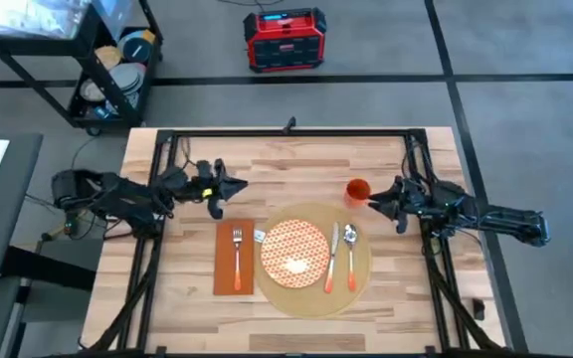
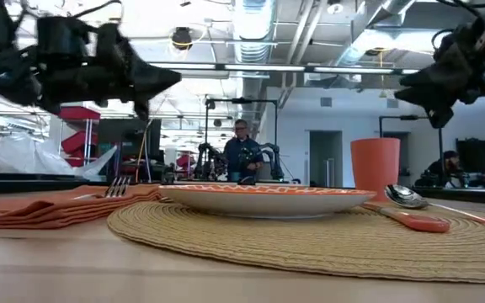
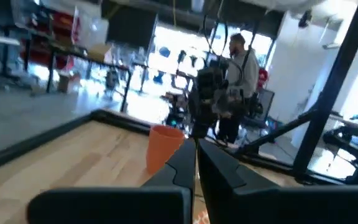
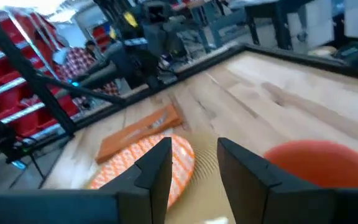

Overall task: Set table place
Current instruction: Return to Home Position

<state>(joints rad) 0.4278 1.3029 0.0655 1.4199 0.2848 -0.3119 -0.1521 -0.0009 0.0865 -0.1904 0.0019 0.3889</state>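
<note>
Above the light wood-plank bench (image 1: 296,164) with its black metal frame, both arms hang clear of the setting. At one side, the left tool (image 1: 223,189) has its fingers closed to a slit, holding nothing, beyond the rectangular orange napkin (image 1: 235,257) bearing an orange-handled fork (image 1: 237,249). Opposite, the right tool (image 1: 378,203) is parted and empty, just beside the upright orange plastic cup (image 1: 357,190). Between the arms lies the large round tan woven placemat (image 1: 311,301), carrying the orange-and-white patterned plate (image 1: 294,251), knife (image 1: 332,257) and spoon (image 1: 350,251). To retire well, the right arm should probably draw outward, away from the cup, without dipping. Black rig posts flank both arms. A person (image 2: 241,147) stands well behind.
</note>
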